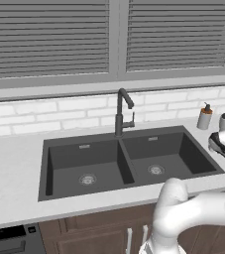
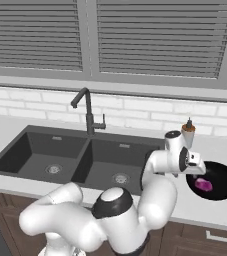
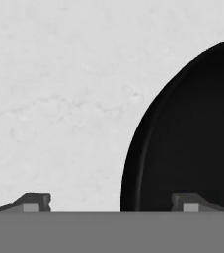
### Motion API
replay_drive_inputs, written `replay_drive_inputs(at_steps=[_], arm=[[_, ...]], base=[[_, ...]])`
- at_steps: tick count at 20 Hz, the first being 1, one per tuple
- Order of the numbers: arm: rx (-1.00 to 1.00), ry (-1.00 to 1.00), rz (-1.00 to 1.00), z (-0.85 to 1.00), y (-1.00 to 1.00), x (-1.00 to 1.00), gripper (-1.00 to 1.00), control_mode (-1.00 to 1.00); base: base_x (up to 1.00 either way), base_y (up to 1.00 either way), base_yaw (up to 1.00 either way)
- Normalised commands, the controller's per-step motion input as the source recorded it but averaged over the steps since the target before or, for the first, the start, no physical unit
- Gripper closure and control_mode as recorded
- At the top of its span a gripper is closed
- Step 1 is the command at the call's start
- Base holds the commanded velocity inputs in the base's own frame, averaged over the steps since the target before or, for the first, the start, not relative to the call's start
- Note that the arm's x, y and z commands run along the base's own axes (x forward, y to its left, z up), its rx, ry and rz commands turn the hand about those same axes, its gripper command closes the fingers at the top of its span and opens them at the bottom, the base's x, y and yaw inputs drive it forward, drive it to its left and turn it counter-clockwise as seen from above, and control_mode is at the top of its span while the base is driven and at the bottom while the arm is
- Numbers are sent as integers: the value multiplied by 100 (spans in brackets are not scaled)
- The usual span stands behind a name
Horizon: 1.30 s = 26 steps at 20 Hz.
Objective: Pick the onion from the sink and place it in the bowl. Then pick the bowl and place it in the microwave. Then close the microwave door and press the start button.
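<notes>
The onion (image 2: 203,184) lies inside the bowl (image 2: 224,191), slightly toward 9 o'clock of the bowl's centre in the right base view. The bowl rests on the pale surface (image 2: 205,212), at 3 o'clock from the sink (image 2: 40,159), whose two basins and drains hold nothing. The first placement therefore appears complete.

The hand (image 3: 111,203) hovers above the bowl's left rim. In the hand view its fingertips (image 3: 34,202) stand well apart with nothing between them: one over bare surface, the other over the black interior, so the rim runs between them. This suggests a rim grasp is being prepared.

A soap dispenser (image 2: 188,132) stands at 11 o'clock from the bowl, beside the wrist. The faucet (image 2: 86,114) rises behind the sink divider.

Likely risks:
- A pinch on the thin, glossy rim could slip, or tilt the shallow bowl as it lifts.
- A tilt could roll the onion out over the low wall.
- A descent set too far outward would close on surface, not rim.
- A wide swing of the wrist might knock the dispenser.
</notes>
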Motion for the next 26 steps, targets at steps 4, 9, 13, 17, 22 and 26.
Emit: replay_drive_inputs(at_steps=[4, 9, 13, 17, 22, 26], arm=[[0, 0, 1, -12, 0, 1, 100, -100], [0, 0, 1, -2, 0, 0, 100, -100], [0, 0, 0, 0, 1, 0, 100, -100], [-2, -10, 1, 5, 11, -29, 100, -100], [-2, 0, 17, 16, 49, -35, 100, -100], [-12, 0, 31, 0, 55, -33, 100, -100]], base=[[0, 0, 0], [0, 0, 0], [0, 0, 0], [0, 0, 0], [0, 0, 0], [0, 0, 0]])
